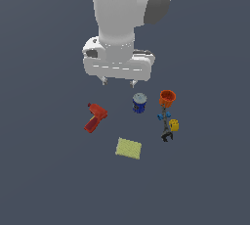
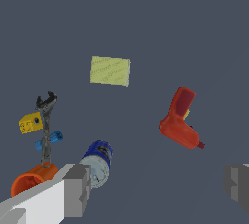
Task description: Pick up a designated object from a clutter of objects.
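Pincer (agape) — above can.

From my exterior view, taking the can as centre: cup near at 3 o'clock, drill at 8 o'clock, sponge lying flat at 6 o'clock. I log the clamp tool at 4 o'clock, below the cup, with the small block just beside it. Gripper hangs at 11 o'clock, apart from all items.

Tool hangs above blue can, apart.
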Controlling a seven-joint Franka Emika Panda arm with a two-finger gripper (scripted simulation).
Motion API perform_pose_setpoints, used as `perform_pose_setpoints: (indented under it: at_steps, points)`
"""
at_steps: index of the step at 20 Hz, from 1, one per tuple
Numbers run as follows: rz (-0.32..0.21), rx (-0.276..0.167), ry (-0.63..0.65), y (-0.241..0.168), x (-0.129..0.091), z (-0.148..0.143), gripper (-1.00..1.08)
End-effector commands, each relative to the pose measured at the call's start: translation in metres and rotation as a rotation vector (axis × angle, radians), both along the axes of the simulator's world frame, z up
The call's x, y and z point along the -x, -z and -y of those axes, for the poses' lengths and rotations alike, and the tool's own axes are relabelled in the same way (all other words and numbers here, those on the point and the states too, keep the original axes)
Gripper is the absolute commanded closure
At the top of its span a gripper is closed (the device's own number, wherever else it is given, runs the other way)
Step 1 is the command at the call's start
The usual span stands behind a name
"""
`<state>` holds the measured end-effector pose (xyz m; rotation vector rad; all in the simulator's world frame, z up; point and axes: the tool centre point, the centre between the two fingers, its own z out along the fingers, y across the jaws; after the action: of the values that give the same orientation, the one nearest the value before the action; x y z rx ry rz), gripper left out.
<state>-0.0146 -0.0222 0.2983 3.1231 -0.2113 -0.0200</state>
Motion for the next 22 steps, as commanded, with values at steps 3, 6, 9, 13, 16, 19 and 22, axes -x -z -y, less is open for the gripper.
perform_pose_setpoints:
  at_steps: [3, 6, 9, 13, 16, 19, 22]
  points:
    - [0.002, 0.001, 0.052, 0.019, 0.004, -0.011, -0.92]
    - [0.003, 0.002, 0.098, 0.035, 0.009, -0.02, -0.92]
    - [0.005, 0.002, 0.151, 0.053, 0.016, -0.031, -0.92]
    - [0.008, 0.002, 0.224, 0.078, 0.026, -0.045, -0.92]
    - [0.01, 0.002, 0.279, 0.095, 0.036, -0.056, -0.92]
    - [0.012, 0.001, 0.334, 0.112, 0.046, -0.066, -0.92]
    - [0.013, 0.0, 0.389, 0.128, 0.058, -0.075, -0.92]
